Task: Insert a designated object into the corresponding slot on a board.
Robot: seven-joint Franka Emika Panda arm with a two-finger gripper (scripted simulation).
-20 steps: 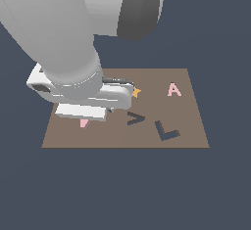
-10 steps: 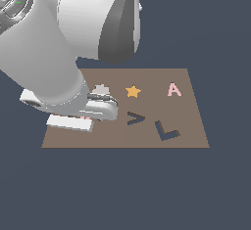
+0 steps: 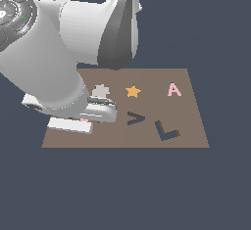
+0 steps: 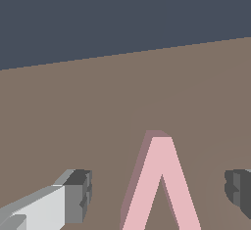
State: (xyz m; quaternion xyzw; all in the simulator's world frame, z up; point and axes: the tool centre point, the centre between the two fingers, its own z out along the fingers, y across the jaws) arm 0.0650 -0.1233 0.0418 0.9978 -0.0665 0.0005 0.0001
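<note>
Hovering low at the brown board's exterior-view left end, gripper jaws spread wide, gripping nothing, pale-pink V piece flat on the board between them untouched, navy V-shaped slot further right, orange star, pink A.

V piece between jaws, on board

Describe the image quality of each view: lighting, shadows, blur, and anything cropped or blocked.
Exterior view: flat, even simulator lighting, no glare, edges soft; the arm blocks the board's left corner and nearly all of the pink V. Wrist view: sharp, the pink V casts only a thin shadow along one side; the V and the hand fingertips are cropped by the frame edge.
</note>
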